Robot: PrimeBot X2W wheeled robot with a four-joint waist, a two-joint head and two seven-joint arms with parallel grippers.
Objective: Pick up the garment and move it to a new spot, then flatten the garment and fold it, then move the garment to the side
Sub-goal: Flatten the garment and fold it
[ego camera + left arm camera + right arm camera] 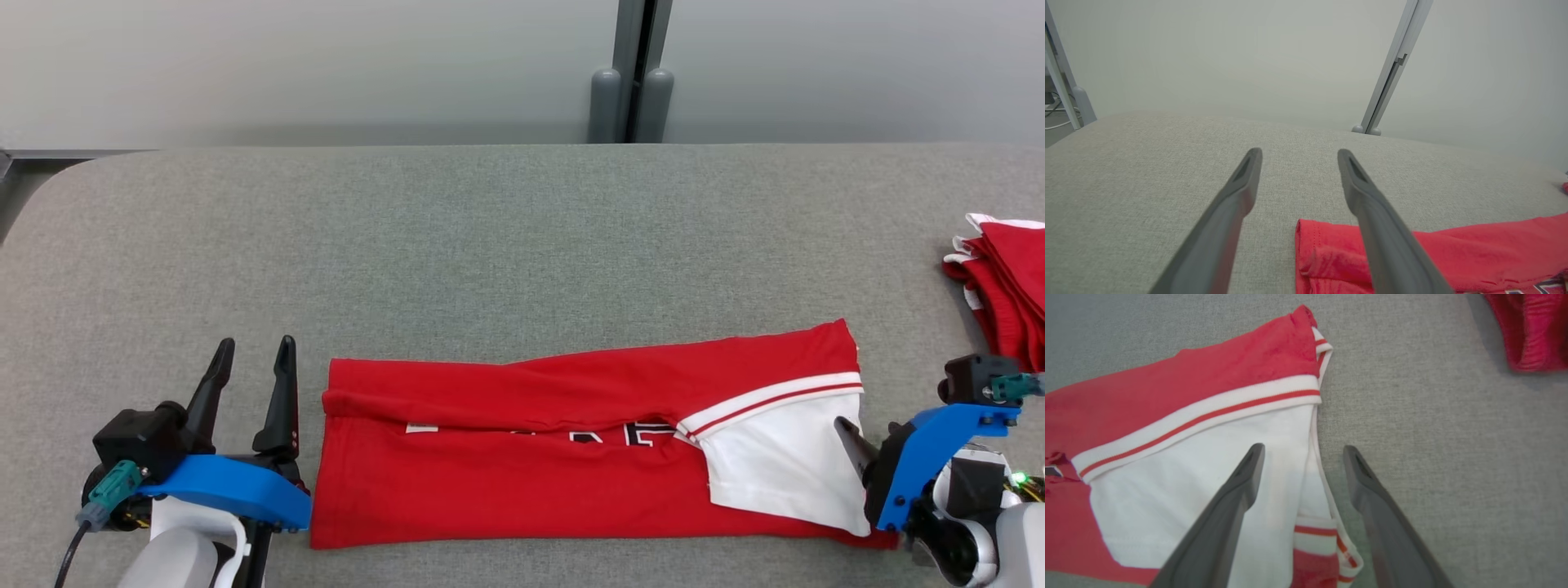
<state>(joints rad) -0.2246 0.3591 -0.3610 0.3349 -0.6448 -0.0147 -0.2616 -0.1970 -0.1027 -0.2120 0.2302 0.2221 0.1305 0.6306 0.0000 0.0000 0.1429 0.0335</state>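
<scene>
On the grey padded table (490,245) I see the garment (531,490) folded into a long strip. My left gripper (256,343) stands spread beside its hem end, and my right gripper (1302,448) is spread over its white sleeve edge.

One garment (522,490); one shorts (1012,278); two: left end effector (255,343), right end effector (1303,449).

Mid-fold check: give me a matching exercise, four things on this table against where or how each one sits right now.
Things: 1 jersey; 2 shorts; 3 left gripper; 4 right gripper.
States: A open, above the white sleeve; B heaped on the table, far right; C folded into a long band; D open, beside the band's left end.
Pairs: 1-C, 2-B, 3-D, 4-A.
</scene>
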